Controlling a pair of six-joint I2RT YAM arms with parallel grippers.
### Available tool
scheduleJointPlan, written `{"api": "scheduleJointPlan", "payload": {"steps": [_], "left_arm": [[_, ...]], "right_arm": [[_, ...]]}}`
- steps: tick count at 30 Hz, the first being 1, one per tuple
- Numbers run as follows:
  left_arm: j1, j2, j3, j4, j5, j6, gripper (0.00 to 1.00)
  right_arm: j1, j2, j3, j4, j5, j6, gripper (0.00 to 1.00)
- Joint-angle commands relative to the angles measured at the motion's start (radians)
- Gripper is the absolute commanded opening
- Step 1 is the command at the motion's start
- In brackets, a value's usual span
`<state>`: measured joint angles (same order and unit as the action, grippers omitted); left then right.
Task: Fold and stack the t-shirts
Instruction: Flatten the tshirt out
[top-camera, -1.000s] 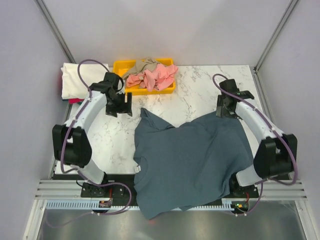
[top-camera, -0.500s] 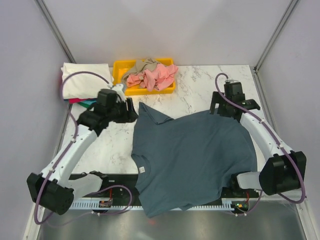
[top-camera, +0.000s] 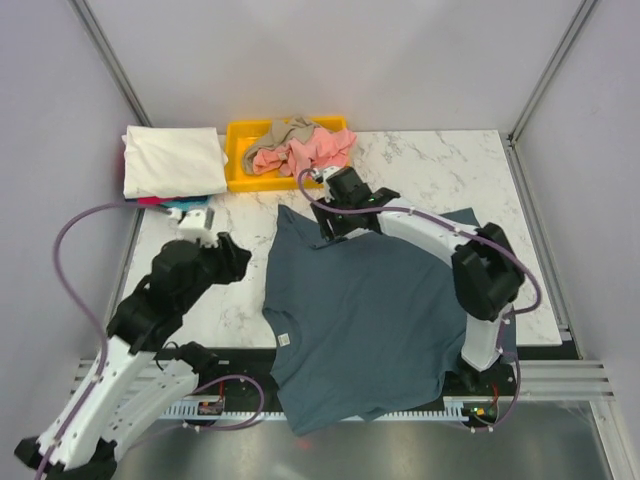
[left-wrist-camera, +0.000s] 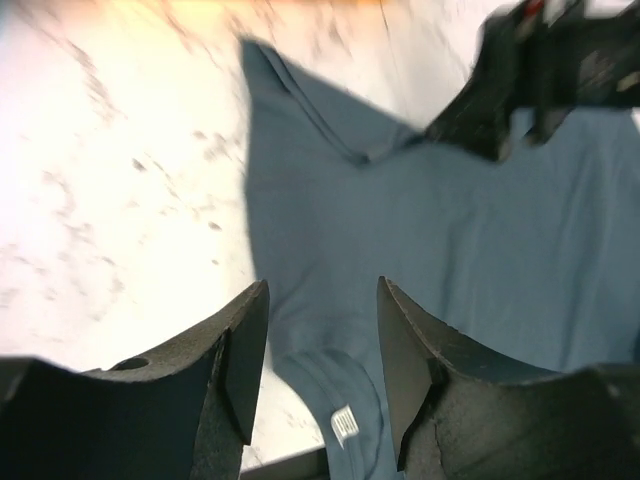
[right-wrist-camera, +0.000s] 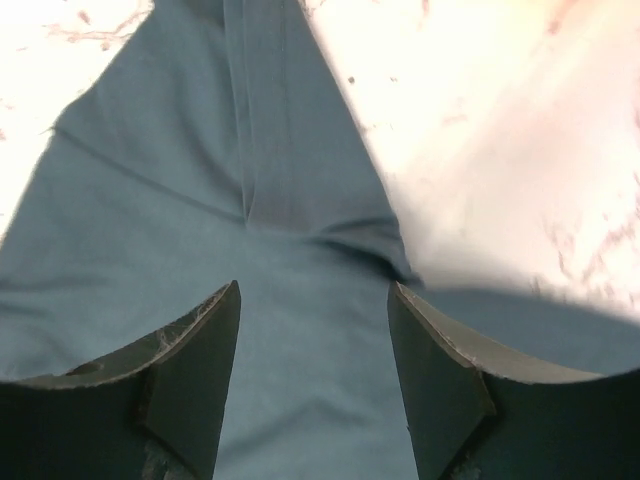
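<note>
While both arms' jaws stood apart, the slate-blue t-shirt (top-camera: 385, 310) lay spread on the desk (top-camera: 430, 170).
Its overhanging hem risked sliding off under a lopsided pull.

The slate-blue t-shirt (top-camera: 390, 310) is soft, matt cloth, the table (top-camera: 430, 165) a smooth, faintly glossy marble-patterned surface, and the yellow bin (top-camera: 239, 148) hard, shiny plastic.

Cream shirt (top-camera: 170, 160) hides most of shirts beneath (top-camera: 188, 204); blue shirt (top-camera: 380, 320) label (left-wrist-camera: 344, 422) probably unreadable.
</note>
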<state>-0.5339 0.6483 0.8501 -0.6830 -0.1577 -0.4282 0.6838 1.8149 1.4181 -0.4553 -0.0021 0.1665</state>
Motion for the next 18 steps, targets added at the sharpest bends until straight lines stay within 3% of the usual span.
{"api": "scheduleJointPlan", "payload": {"steps": [1, 7, 18], "left_arm": [[0.003, -0.125, -0.028, -0.056, -0.213, 0.069, 0.55], [0.003, -0.283, -0.072, -0.043, -0.292, 0.058, 0.55], [0.003, -0.251, -0.079, -0.047, -0.264, 0.077, 0.55]], "right_arm": [[0.036, 0.139, 0.119, -0.003, 0.063, -0.087, 0.68], [0.077, 0.276, 0.248, -0.046, 0.080, -0.107, 0.66], [0.118, 0.362, 0.303, -0.072, 0.151, -0.098, 0.60]]}}
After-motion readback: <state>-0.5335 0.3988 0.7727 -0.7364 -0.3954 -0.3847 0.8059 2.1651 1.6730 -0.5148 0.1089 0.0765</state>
